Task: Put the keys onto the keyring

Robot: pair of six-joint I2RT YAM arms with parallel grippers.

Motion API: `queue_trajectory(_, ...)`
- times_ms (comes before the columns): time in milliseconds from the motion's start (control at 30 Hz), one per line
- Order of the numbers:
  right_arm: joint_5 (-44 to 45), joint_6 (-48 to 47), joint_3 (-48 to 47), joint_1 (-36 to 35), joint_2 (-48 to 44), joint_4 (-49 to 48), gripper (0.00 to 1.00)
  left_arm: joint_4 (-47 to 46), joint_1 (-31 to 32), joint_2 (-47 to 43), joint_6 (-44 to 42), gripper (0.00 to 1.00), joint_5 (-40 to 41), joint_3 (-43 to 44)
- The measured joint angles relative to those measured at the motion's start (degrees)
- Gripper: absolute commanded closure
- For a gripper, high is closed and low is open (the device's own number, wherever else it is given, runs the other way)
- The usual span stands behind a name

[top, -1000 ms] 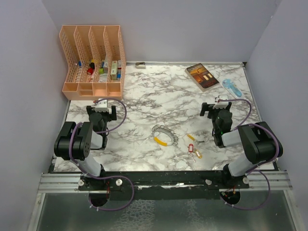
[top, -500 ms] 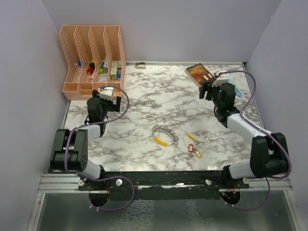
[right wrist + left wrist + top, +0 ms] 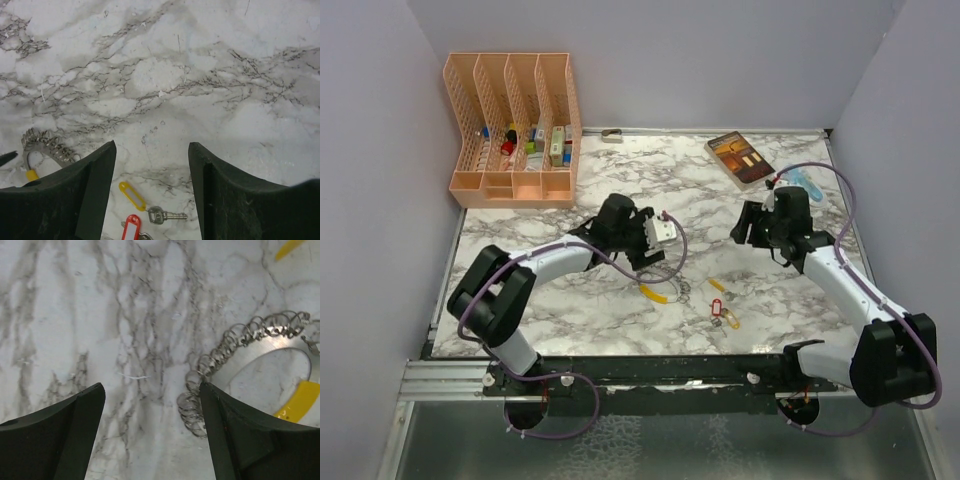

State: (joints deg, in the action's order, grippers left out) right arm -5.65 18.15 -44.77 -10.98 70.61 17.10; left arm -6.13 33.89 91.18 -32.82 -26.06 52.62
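Within the last second the left arm has left the edge of the counter [image 3: 620, 185] and closed in on the work. The left end effector [image 3: 638, 256], which stood at the upper left of the top view half a second ago, has swung to the middle of the frame and now hangs just over the keyring [image 3: 664, 284]. In its wrist view the jaws are spread wide and empty. The silvery coil curves from the lower middle to the upper right, and one jaw tip sits just beside its near edge; I cannot tell if they touch. The right end effector [image 3: 752, 226] has moved only a little and is still at the centre right, also wide and holding nothing. Its wrist view shows the keys [image 3: 165, 216] at the bottom edge, with yellow and red tags. Keys and keyring have not moved: the keys lie loose just right of the ring, none threaded. By my reading the left arm is placed to take the ring, while the right must still descend onto a key.
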Motion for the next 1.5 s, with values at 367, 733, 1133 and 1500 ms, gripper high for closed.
queue_trajectory(367, 0.2, 4.7, -0.8, 0.0, -1.3, 8.9, 0.43, 4.0, 10.8, 4.0, -2.5, 0.34, 3.6, -2.5)
queue_trajectory(733, 0.2, 5.7, -0.5, 0.0, -0.4, 9.3, 0.48, 8.4, 20.1, 5.1, -2.6, 0.35, 3.6, -2.0)
queue_trajectory(1133, 0.2, 6.3, 0.4, 0.0, -2.2, 9.5, 0.56, 3.9, 22.1, 6.6, -2.6, 0.45, 5.4, -2.3)
queue_trajectory(1500, 0.2, 6.3, 1.0, 0.0, -3.4, 9.5, 0.61, 0.7, 23.1, 7.1, -3.1, 0.73, 6.4, -4.0)
